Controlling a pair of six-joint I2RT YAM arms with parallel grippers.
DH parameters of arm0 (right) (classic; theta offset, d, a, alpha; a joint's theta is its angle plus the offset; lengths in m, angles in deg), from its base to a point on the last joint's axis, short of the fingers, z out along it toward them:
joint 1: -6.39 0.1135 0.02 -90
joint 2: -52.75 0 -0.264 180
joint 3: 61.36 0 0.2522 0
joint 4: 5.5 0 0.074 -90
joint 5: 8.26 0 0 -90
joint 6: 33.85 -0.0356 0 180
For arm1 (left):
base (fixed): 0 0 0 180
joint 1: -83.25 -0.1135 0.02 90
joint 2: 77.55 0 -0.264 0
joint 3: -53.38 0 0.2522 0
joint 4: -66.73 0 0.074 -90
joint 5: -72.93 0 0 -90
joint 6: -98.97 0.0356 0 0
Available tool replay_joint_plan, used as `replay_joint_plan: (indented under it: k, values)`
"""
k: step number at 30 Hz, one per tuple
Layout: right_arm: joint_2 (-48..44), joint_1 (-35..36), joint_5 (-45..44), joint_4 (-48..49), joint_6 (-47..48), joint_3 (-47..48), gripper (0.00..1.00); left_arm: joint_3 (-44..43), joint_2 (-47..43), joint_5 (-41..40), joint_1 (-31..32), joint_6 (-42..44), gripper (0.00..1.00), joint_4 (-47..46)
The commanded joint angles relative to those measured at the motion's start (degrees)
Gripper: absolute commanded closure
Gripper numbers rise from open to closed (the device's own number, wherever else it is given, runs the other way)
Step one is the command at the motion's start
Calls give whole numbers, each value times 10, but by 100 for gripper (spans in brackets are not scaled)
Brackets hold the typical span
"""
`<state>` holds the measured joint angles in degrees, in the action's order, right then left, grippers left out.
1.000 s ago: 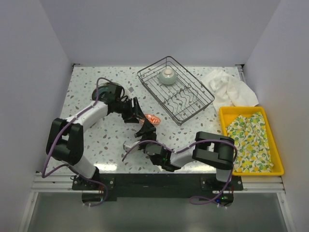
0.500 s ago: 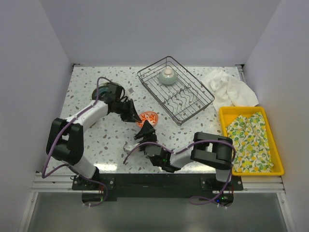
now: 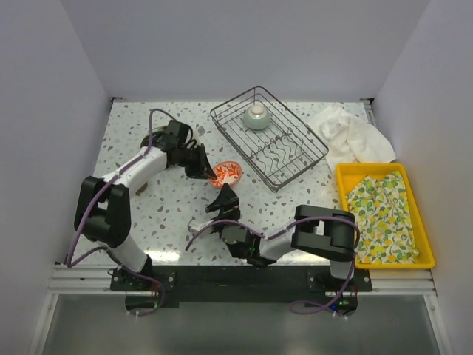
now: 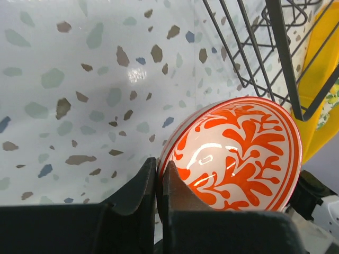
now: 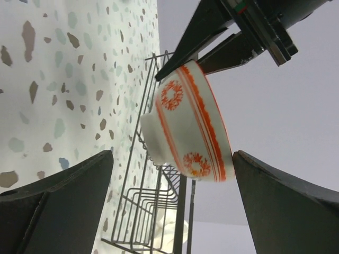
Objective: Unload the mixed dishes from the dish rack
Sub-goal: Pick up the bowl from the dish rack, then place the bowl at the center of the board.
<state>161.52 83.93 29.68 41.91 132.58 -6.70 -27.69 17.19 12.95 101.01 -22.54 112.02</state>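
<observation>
Pinching rim of red-patterned white ceramic bowl with left gripper; could slip, or clip dark wire dish rack at 2 o'clock; right gripper wide, empty.

top: high, downward; left wrist: close above red-patterned bowl; right wrist: low, same bowl side-on

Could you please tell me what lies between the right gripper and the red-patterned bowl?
Nothing: in the top view the right gripper's fingertip reaches the near rim of the red-patterned bowl, which the left gripper pinches.
</observation>
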Motion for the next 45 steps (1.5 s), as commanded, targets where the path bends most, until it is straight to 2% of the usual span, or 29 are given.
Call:
replay_joint_plan:
  k: [1, 4, 8, 11, 16, 20, 24, 29, 45]
  values:
    - [-21, 13, -31, -31, -68, 12, 1, -54, -8, -64, -2, 25, 100, 1]
    - [-44, 15, -30, -126, -146, 15, 1, -49, -14, -94, -5, 28, 100, -9]
    - [-104, 14, 10, -327, -308, 29, 2, -24, -32, -142, -8, 25, 100, -31]
    - [-131, 15, 34, -414, -382, 58, 2, 15, -60, -177, -18, 19, 100, -56]
    - [-145, 15, 61, -500, -480, 82, 2, 81, -116, -246, -49, 13, 100, -77]
    - [-171, 15, 101, -573, -565, 102, 2, 135, -155, -269, -74, 2, 100, -97]
    - [-196, 11, 142, -598, -620, 111, 2, 192, -199, -298, -88, -20, 100, -116]
    - [-182, -4, 179, -635, -647, 137, 2, 245, -232, -315, -108, -39, 100, -147]
    - [-229, -122, 264, -646, -709, 136, 2, 309, -257, -373, -138, -58, 100, -193]
